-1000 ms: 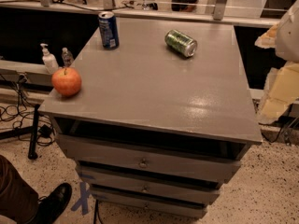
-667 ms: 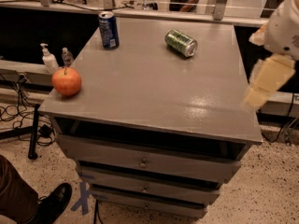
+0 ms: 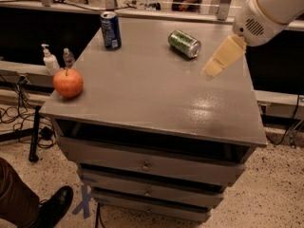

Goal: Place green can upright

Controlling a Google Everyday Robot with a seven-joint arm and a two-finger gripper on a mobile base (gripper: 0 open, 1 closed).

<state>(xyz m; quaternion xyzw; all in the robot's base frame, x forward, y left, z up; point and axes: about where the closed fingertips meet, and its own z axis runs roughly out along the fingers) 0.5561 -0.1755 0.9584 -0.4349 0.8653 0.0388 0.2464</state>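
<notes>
The green can [image 3: 184, 43] lies on its side at the back right of the grey cabinet top [image 3: 152, 94], one silver end facing right and toward me. My gripper [image 3: 214, 64] hangs above the right part of the top, just right of and a little nearer than the can, and does not touch it. It holds nothing that I can see. The white arm housing [image 3: 268, 11] reaches in from the upper right corner.
A blue can [image 3: 110, 30] stands upright at the back left. An orange-red apple [image 3: 68, 82] sits at the left front edge. Two small bottles [image 3: 49, 61] stand on a ledge left of the cabinet. A person's shoe [image 3: 52, 205] is on the floor at bottom left.
The arm has swung in from beyond the right edge, leftward over the cabinet top, ending close to the green can. The can and the other objects have not moved.
</notes>
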